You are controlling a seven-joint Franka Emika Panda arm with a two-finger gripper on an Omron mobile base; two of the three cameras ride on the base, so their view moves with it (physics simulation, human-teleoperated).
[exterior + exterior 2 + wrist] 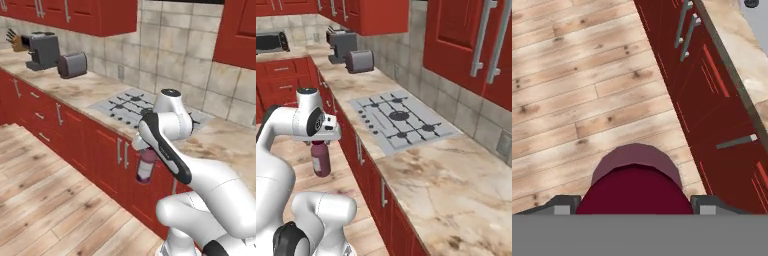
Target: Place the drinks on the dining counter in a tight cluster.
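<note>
Far left on the marbled counter [85,90] stand a knife block [15,41], then a grey coffee machine [42,50] and a rounded toaster [72,65] just beside it, all under red wall cabinets [90,15]. In the right base view a dark appliance [270,42] sits on the far counter run; too blurred to name. Right of the toaster, well apart from it, a gas hob [130,107] lies flush in the stone, partly hidden behind the arm's elbow.

The maroon juice bottle [145,167] hangs upright in the gripper [146,151], out in front of the red cabinet doors [107,150] and over the wooden floor [45,200], clear of the counter's edge. Its cap shows between the fingers. In the hand view the fingertips [562,206] stand wide, one at each side of the dark-red cap [635,192], clamped on the bottle.

Further right the counter runs on bare, with a wall socket [504,144] cut off at the edge.
</note>
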